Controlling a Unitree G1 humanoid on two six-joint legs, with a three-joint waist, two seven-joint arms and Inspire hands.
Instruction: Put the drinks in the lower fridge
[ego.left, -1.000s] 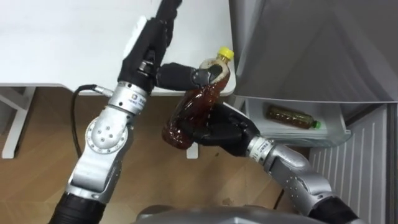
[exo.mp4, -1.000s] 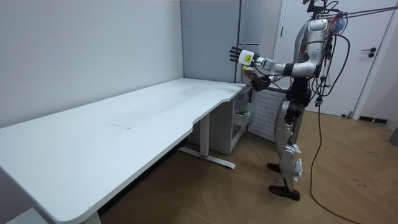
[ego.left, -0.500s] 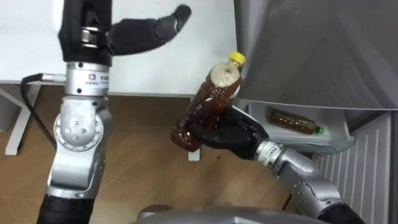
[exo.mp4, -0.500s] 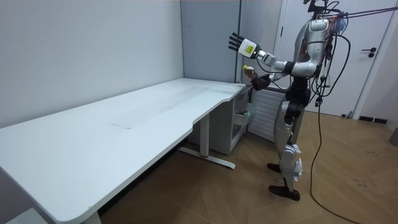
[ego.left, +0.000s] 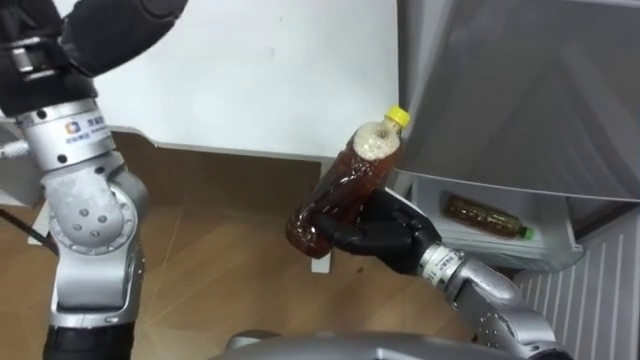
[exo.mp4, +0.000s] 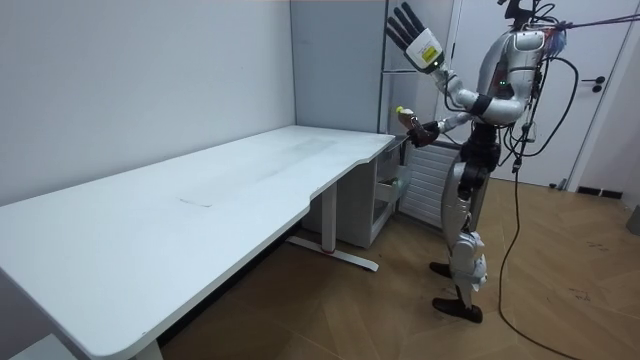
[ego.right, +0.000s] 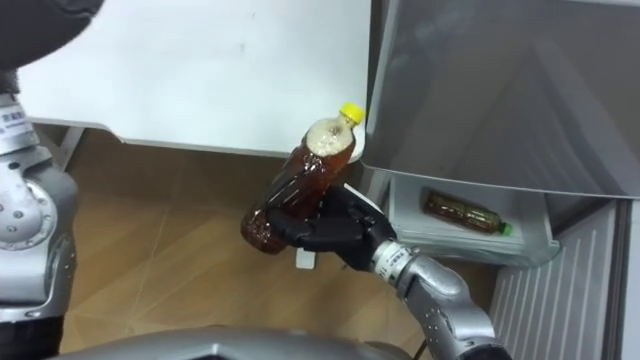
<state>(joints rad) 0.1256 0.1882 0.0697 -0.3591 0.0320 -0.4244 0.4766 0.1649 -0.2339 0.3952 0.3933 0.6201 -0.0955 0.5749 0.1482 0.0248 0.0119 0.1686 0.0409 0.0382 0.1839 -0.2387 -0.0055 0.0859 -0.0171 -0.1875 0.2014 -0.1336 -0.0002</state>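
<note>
As right hand (ego.left: 388, 236) clasps bottle (ego.left: 348, 188), tilted (yellow-capped)

Bottle (ego.left: 345, 195) in right hand (ego.left: 385, 235) at centre, table (ego.left: 270, 80) behind at 11 o'clock, fridge (ego.left: 520, 90) at 2 o'clock, second bottle (ego.left: 485, 215) lying in its lower compartment (ego.left: 545, 255) at 3 o'clock.

A long white desk (exo.mp4: 200, 200) runs from the room view's lower left to its centre, with a curved front edge. In the left eye view its top fills the upper middle of the frame. Its white leg (exo.mp4: 326, 222) stands on the wooden parquet floor (exo.mp4: 350, 310), and the fridge's lower part (exo.mp4: 372, 212) stands on the floor just beyond the desk's far end. At the right of the left eye view, a white fridge shelf (ego.left: 520, 250) carries a bottle of brown drink (ego.left: 487, 218), which lies on its side, green cap to the right.
</note>
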